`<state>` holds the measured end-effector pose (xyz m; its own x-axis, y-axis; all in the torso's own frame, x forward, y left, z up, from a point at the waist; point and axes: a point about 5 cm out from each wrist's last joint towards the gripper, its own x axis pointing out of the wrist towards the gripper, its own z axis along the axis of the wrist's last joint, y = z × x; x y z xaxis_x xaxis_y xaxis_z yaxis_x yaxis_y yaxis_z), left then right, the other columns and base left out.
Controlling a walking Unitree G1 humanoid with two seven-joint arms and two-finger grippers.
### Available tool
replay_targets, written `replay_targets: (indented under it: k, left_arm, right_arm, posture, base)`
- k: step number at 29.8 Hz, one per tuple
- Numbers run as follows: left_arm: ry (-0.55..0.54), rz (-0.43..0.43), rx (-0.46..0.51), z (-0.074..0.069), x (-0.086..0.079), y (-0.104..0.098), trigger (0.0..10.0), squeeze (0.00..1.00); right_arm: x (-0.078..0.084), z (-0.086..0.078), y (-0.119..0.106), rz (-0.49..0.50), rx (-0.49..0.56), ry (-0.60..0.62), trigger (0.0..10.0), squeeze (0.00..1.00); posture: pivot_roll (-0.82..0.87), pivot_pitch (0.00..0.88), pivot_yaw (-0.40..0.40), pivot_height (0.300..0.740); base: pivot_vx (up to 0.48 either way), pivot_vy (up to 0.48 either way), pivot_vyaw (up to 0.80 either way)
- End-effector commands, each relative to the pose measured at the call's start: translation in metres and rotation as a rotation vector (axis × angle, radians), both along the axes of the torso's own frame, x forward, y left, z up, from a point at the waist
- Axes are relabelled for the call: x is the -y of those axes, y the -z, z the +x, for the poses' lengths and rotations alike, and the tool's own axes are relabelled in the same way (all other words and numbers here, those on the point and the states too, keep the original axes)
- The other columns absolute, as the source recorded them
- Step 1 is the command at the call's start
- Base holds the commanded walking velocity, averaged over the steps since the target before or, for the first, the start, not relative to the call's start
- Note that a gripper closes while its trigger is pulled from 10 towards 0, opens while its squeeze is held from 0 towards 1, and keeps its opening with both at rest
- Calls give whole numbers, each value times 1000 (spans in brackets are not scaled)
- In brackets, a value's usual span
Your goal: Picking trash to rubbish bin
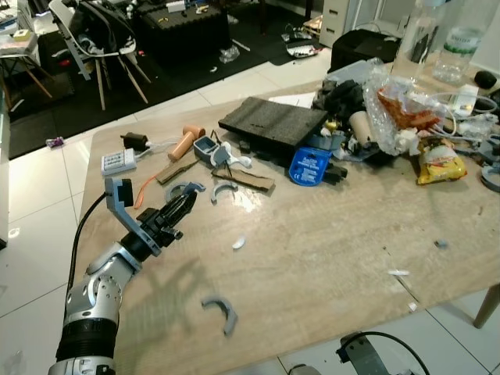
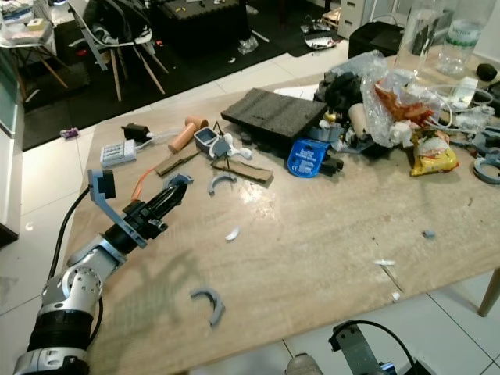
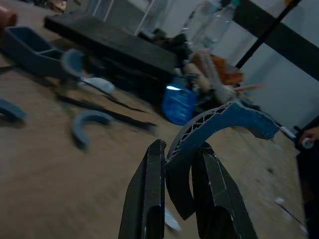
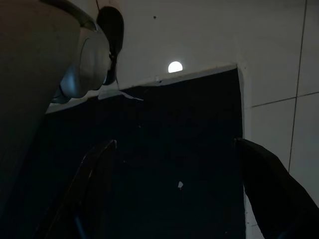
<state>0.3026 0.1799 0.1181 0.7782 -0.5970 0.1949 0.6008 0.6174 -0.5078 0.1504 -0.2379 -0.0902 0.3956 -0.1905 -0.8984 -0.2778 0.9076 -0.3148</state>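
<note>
Clamped between the two black fingers (image 3: 144,199) of the left end effector (image 1: 184,205) is a curved blue-grey plastic piece (image 3: 219,124), held just above the desk (image 1: 328,250) near its left part. In the left wrist view the arc of the piece is seen rising out of the closed fingers, its ribbed edge facing the camera. Just beyond the fingertips a second grey curved piece (image 1: 224,189) is lying on the wood, and a small white scrap (image 1: 238,243) is found a little nearer the robot. A third curved piece (image 1: 221,309) is lying close to the near edge of the desk. Farther out are a brown strip (image 1: 245,180), a white adapter (image 1: 119,162) and a black foam slab (image 1: 272,121). Beside the slab a blue round lid (image 1: 309,166) is seen, then a heap of plastic bags (image 1: 398,109) and a yellow packet (image 1: 437,166). The right end effector (image 4: 174,194) is seen in its wrist view hanging over the floor, its fingers spread apart.
</note>
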Motion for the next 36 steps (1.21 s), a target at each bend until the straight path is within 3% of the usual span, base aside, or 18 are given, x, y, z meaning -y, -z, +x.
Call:
replay_targets:
  k: [1,24,32,36]
  left_arm:
    - [17,-8,-7,-5,2,3,10000,0]
    - [77,1,1,-7,21,2,10000,0]
    - [51,78,-130,-15,12,37,10000,0]
    - [1,151,-327,-32,0,85,10000,0]
  right_arm:
    - [-2,-3,2,3,-16,3,10000,0]
    - [0,-5,2,0,-20,8,10000,0]
    - [-1,-5,2,-3,-20,4,10000,0]
    - [-2,-4,2,-4,-20,0,10000,0]
  posture:
    - [-148,60,85,740]
    - [-148,60,91,740]
    - [-140,62,87,740]
    - [-137,63,87,740]
  base:
    - [-412,0,0]
    - [-459,0,0]
    - [-480,0,0]
    - [-437,0,0]
